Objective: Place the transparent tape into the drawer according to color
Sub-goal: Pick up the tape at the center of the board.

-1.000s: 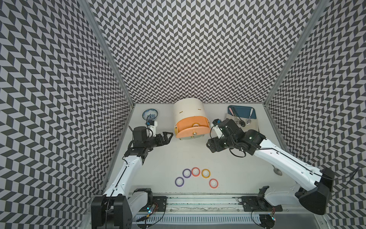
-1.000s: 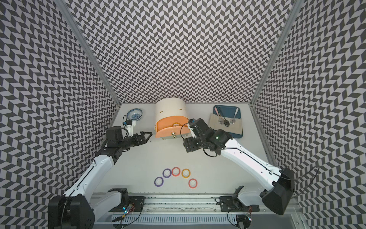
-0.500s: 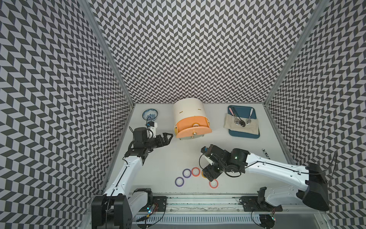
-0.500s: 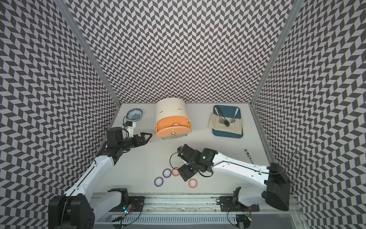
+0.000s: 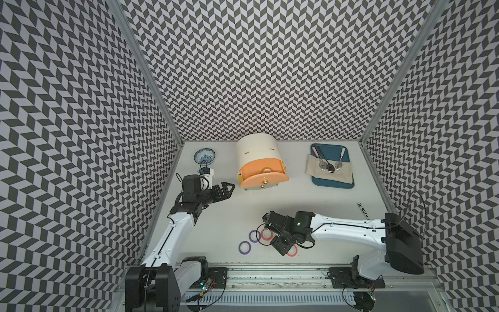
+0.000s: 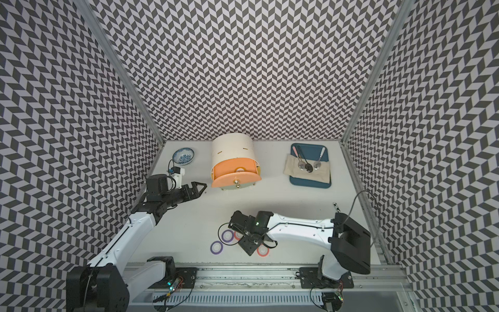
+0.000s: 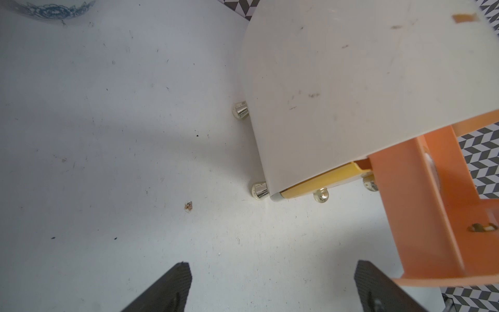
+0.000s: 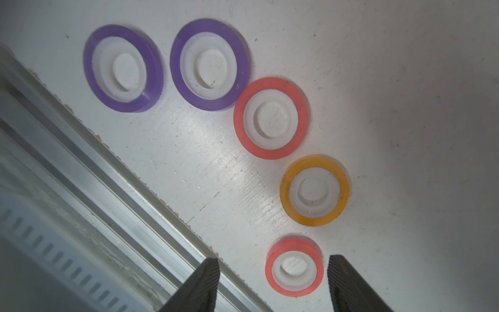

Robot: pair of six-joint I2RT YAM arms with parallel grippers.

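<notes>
Purple tape (image 8: 123,68) (image 8: 209,64) two; red tape (image 8: 270,118) (image 8: 294,267) two; orange tape (image 8: 314,190) one.

No words, numbers or signs can be read anywhere. A spoon with a black-and-white patterned handle lies on the worktop (image 5: 243,210), well away from the right end effector (image 8: 274,260). Its marks are too small to read. The bowl (image 5: 204,156), near the left end effector (image 7: 272,266), shows only blue painted flowers and no letters.
</notes>
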